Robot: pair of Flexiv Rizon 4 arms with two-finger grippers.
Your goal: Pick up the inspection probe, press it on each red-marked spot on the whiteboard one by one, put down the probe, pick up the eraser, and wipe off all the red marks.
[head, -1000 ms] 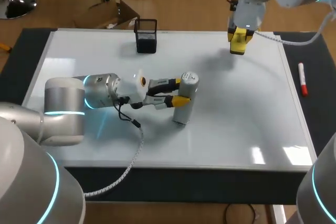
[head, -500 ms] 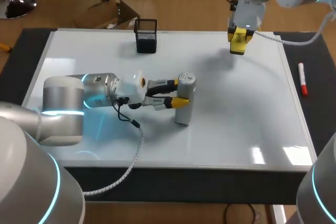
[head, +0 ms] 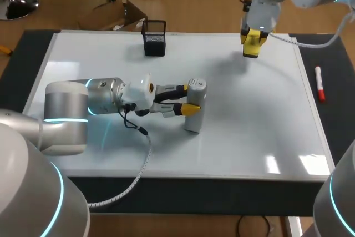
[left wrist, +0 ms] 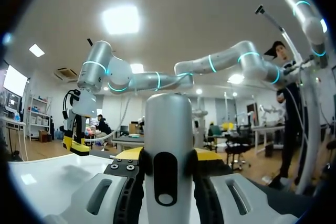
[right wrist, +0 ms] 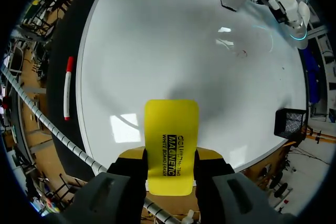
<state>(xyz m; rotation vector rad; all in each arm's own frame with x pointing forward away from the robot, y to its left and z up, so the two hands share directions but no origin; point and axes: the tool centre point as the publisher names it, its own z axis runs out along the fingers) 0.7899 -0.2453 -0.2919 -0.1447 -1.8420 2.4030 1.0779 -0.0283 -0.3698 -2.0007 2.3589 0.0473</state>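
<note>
While upright on the whiteboard [head: 255, 137], probe [head: 193, 121]: clamped by left gripper [head: 192, 96] fingers [head: 191, 106].
Right gripper [right wrist: 171, 174]: fingers closed on eraser [right wrist: 171, 129], above whiteboard.

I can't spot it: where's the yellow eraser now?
The eraser is clamped in the right gripper, above the whiteboard, near its far right corner in the head view.

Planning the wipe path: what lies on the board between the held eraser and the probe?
Only bare whiteboard lies between the eraser and the probe. The head and right wrist views show no object or red mark there.
</note>
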